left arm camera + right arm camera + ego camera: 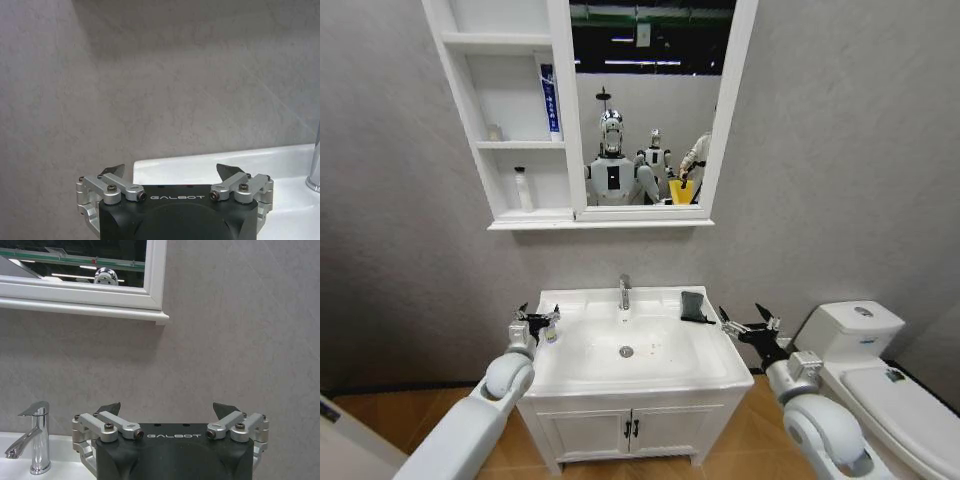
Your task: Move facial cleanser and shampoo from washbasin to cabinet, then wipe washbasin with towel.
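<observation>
My right end effector point(748, 322), fingers apart, hovers off the washbasin's point(715, 372) right edge; the towel point(694, 307) lies at its ten o'clock, nearer than to my open left end effector point(537, 321).

A grey, faintly mottled wall point(840, 150) backs the bathroom corner. A white toilet point(880, 375) stands against it at right, on a warm wood-toned floor point(370, 420). Below, a white two-door vanity point(630, 425) carries dark handles.
</observation>
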`<state>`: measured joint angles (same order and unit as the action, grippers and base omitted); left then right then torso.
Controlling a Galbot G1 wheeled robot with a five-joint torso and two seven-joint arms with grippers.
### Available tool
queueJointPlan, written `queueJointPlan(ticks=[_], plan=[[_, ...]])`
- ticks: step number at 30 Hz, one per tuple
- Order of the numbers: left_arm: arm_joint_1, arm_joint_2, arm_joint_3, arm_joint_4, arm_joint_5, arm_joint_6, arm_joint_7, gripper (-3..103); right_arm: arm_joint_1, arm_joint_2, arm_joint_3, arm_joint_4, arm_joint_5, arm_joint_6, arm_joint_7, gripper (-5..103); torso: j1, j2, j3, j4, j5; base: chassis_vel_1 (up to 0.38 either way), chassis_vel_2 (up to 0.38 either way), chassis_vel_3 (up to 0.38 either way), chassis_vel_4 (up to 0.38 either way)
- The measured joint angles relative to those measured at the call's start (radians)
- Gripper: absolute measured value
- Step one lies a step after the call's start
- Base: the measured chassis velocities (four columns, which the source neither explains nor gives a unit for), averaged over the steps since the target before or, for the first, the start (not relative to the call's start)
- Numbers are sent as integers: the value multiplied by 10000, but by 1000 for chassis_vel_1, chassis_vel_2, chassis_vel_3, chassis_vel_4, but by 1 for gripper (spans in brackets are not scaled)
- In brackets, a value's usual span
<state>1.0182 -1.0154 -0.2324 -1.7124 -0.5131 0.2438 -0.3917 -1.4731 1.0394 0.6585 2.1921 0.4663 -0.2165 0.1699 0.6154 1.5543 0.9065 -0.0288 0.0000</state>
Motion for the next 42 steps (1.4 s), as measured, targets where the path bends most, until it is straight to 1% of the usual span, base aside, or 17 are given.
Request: queueJointPlan(ticks=[3,5,11,12,15,19,25,30,37,38,39,40,41,42], plan=[[25,-101,9,117,89,-54,36,100,-3,-2,17,-11,8,9,-1,100,0,0,0,0,2,0,0,0,0],[47,-347,53,464,352,-246,125,100,-7,-19,46,-49,32,41,-6,100,0,0,0,-1,0,0,0,0,0],[48,-716,76,949,668,-420,233,100,35,-55,69,-113,84,81,-12,100,0,0,0,0,1,0,0,0,0],[48,-716,76,949,668,-420,233,100,35,-55,69,-113,84,81,-12,100,0,0,0,0,1,0,0,0,0],[59,-989,51,1264,817,-536,271,100,35,-108,112,-167,116,166,-35,100,0,0,0,0,0,0,0,0,0],[19,-1109,49,1407,880,-563,276,100,23,-153,148,-227,122,235,-67,100,0,0,0,0,0,0,0,0,0],[-256,-1426,42,1899,960,-737,319,100,68,-180,180,-398,145,357,-139,100,0,0,0,0,0,0,0,0,0],[-310,-1579,55,2069,954,-772,322,100,121,-158,168,-471,157,375,-181,100,0,0,0,0,0,0,0,0,0],[-325,-1591,24,2248,993,-800,294,100,154,-69,100,-627,146,444,-274,100,0,0,0,0,-1,0,0,0,0],[-325,-1574,19,2289,1013,-773,281,102,155,-60,90,-678,132,479,-301,100,0,0,0,0,0,0,0,0,0],[-325,-1568,18,2329,1021,-760,281,98,151,-59,88,-705,125,495,-329,100,0,0,0,1,0,0,0,0,0],[-325,-1568,18,2329,1021,-760,281,98,151,-59,88,-705,125,495,-329,100,0,0,0,1,0,0,0,0,0],[-325,-1567,18,2362,1022,-759,291,93,143,-66,88,-735,122,516,-363,100,0,0,0,1,-1,0,0,0,0],[-325,-1567,18,2362,1022,-759,291,93,143,-66,88,-735,122,516,-363,100,0,0,0,1,-1,0,0,0,0]])
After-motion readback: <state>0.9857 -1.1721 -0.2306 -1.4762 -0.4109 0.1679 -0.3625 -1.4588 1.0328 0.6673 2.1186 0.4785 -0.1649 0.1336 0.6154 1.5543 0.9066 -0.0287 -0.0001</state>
